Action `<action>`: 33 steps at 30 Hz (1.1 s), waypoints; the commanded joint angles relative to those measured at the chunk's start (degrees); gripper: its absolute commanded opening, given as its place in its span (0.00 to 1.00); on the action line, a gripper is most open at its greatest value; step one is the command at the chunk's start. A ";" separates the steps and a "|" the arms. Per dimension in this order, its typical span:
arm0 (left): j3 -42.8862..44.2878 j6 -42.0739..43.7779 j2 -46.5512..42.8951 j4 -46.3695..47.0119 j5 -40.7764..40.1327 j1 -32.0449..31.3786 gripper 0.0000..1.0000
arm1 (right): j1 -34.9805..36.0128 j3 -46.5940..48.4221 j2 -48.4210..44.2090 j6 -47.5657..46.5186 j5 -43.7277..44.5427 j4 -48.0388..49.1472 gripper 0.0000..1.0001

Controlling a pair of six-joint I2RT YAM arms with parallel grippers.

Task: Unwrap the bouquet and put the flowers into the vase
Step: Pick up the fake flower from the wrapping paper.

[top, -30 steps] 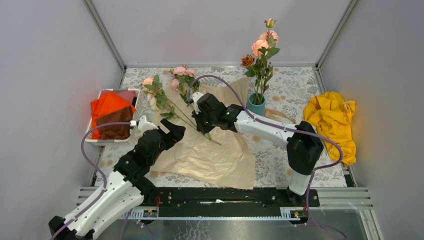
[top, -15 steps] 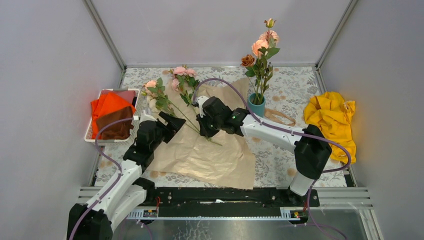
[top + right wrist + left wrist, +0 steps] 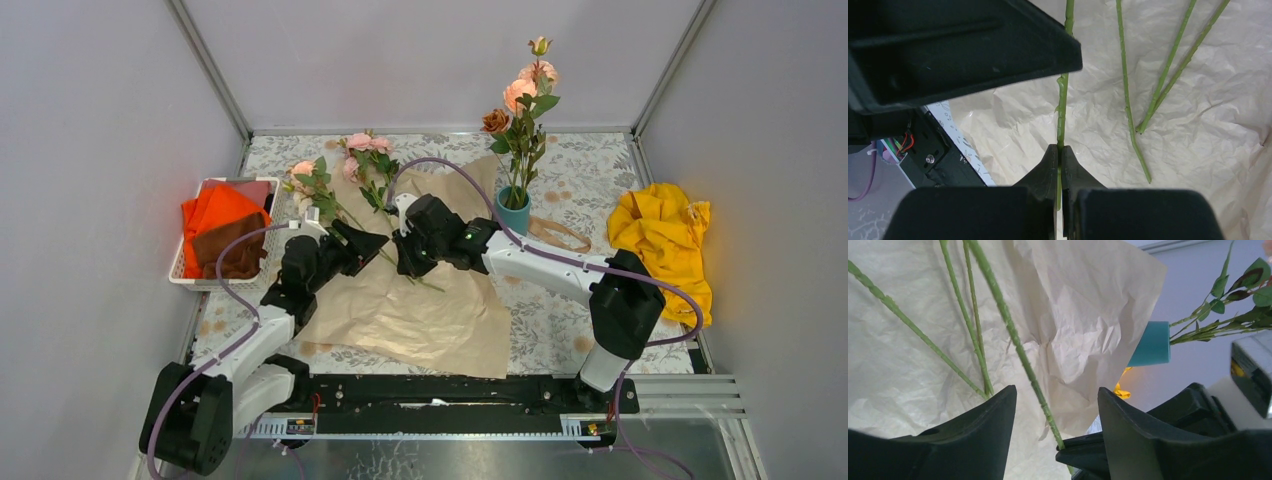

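Observation:
The bouquet lies unwrapped: its crinkled kraft paper (image 3: 420, 300) is spread flat, and loose flowers (image 3: 340, 185) lie across its back left corner. The teal vase (image 3: 513, 210) (image 3: 1153, 343) holds several roses. My right gripper (image 3: 405, 258) (image 3: 1060, 150) is shut on one green stem (image 3: 1062, 110) low over the paper. My left gripper (image 3: 376, 243) (image 3: 1057, 405) faces it from the left. It is open, and that same stem (image 3: 1013, 340) runs between its jaws without touching either finger. Other stems (image 3: 1128, 100) lie on the paper beside it.
A white basket (image 3: 192, 280) with orange and brown cloths sits at the left edge. A yellow cloth (image 3: 665, 245) is heaped at the right. A tan ribbon (image 3: 560, 232) lies beside the vase. Grey walls close in three sides.
My left arm has reached forward and to the right until its jaws straddle the stem held by the right gripper, and the jaws have narrowed. The right gripper has shifted slightly toward me with the stem.

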 commanded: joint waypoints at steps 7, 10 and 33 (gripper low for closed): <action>-4.19 -1.53 3.50 10.74 5.67 0.32 0.51 | 0.62 1.27 -3.19 1.18 -2.22 3.57 0.00; -3.62 -0.69 3.13 10.00 5.44 0.32 0.44 | 0.80 0.90 -3.01 1.39 -2.23 3.56 0.00; -3.02 3.46 4.78 7.81 5.33 0.32 0.00 | 3.70 -1.62 -4.91 2.67 -1.95 3.33 0.04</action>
